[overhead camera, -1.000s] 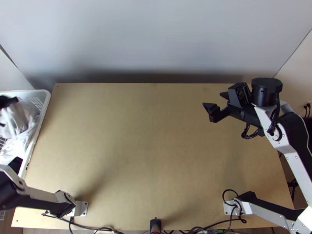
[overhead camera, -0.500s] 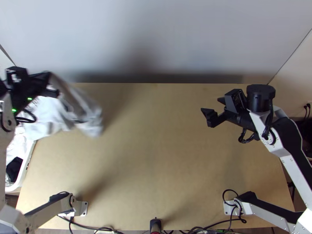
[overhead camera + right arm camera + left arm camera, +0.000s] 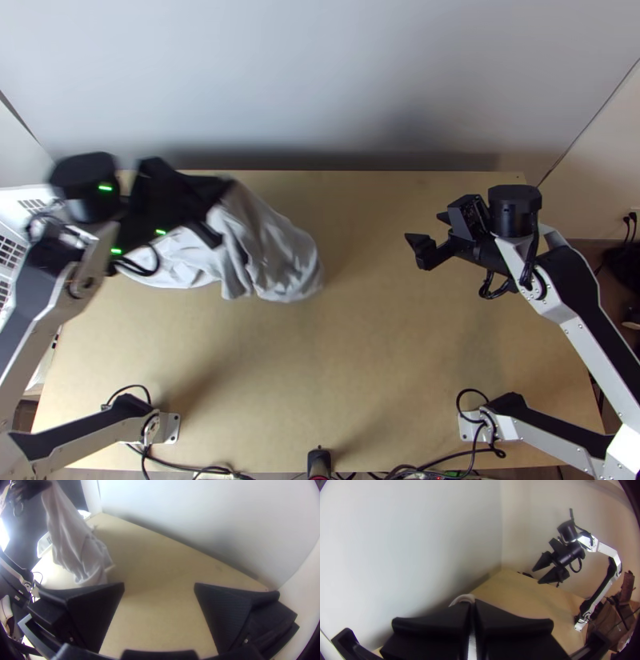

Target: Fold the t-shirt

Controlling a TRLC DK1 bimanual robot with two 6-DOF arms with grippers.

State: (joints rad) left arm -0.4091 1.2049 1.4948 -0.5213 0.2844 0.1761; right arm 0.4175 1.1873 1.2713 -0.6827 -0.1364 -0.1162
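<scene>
Grey-white t-shirt (image 3: 276, 256), draped in soft creases, left pincer (image 3: 221, 211) clenching it, right pincer (image 3: 425, 227) spread

Mounted arms (image 3: 582, 336) and cables (image 3: 472, 390) suggest a lab.

In front of me is a light wooden counter (image 3: 360, 344) with a flat, bare-grained top and straight edges. Near its closest edge sit the left arm's base (image 3: 170, 428) and the right arm's base (image 3: 466, 427), with dark cables (image 3: 176, 466) lying beside them.
</scene>
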